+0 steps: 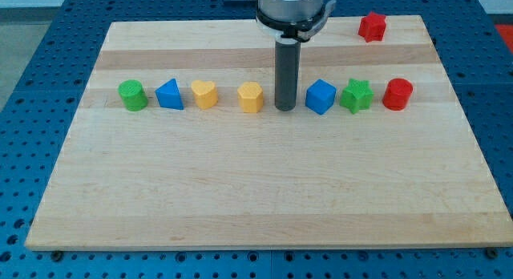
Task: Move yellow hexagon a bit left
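The yellow hexagon (251, 97) sits in a row of blocks across the upper middle of the wooden board (264, 191). My tip (284, 108) rests on the board just to the hexagon's right, a small gap away, not touching it. A yellow heart (204, 94) lies to the hexagon's left. A blue block (320, 96) lies just right of the tip.
Further left in the row are a blue triangle (169, 94) and a green cylinder (132, 95). Further right are a green star (357, 95) and a red cylinder (397, 95). A red star (372, 26) sits near the board's top right corner.
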Robot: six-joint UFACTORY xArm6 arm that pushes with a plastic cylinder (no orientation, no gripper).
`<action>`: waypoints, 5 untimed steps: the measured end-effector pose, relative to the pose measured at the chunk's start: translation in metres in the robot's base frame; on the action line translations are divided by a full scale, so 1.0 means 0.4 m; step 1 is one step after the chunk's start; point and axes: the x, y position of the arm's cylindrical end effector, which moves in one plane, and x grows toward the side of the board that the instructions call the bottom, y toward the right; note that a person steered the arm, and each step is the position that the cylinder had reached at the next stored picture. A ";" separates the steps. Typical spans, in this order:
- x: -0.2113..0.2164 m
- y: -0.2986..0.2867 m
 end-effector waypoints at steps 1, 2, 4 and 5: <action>0.000 -0.007; 0.000 -0.019; 0.000 -0.042; -0.001 -0.056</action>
